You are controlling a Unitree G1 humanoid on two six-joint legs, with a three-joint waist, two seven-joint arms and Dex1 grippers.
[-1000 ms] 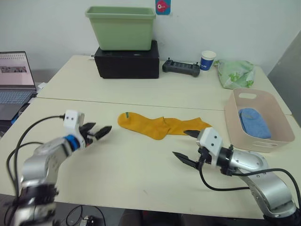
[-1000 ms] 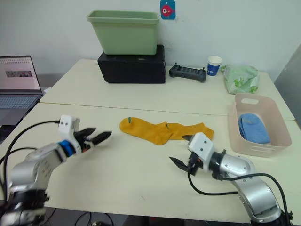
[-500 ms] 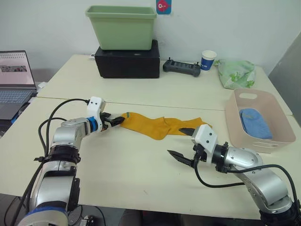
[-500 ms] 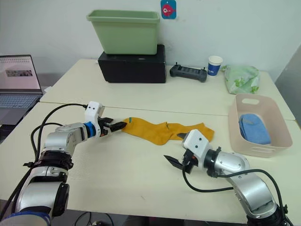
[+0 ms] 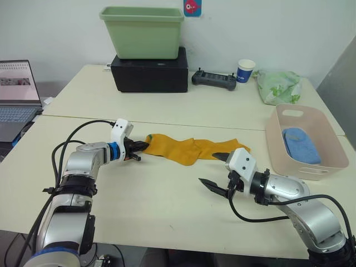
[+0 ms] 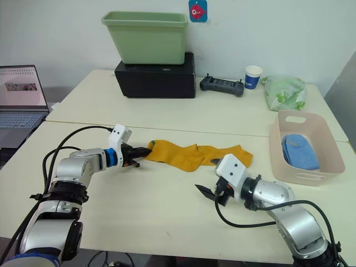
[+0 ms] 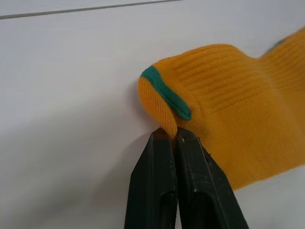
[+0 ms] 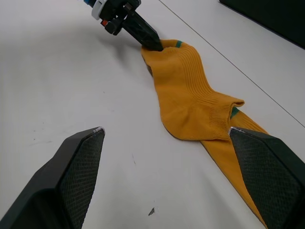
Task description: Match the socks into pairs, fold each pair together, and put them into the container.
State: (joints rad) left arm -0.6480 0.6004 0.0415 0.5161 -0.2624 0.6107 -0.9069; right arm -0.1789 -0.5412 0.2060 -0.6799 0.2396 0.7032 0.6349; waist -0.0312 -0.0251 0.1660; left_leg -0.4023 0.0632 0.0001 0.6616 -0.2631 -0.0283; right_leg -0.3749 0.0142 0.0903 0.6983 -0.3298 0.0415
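Lying on the table [image 5: 167, 194], the mustard-yellow socks [image 5: 192, 150] are pinched at the toe by the closed left hand [image 5: 140, 147], the right hand [image 5: 214, 169] being held open nearby, so folding is judged next.

The left gripper [image 8: 151, 43] pinches the mustard-yellow socks [image 8: 190, 102] (apparently two, overlapping), the right fingers widely parted.

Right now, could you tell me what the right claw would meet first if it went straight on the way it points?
Most likely the mustard-yellow ribbed socks lying on the table, straight ahead between the right claw's open fingers; depth is hard to judge.
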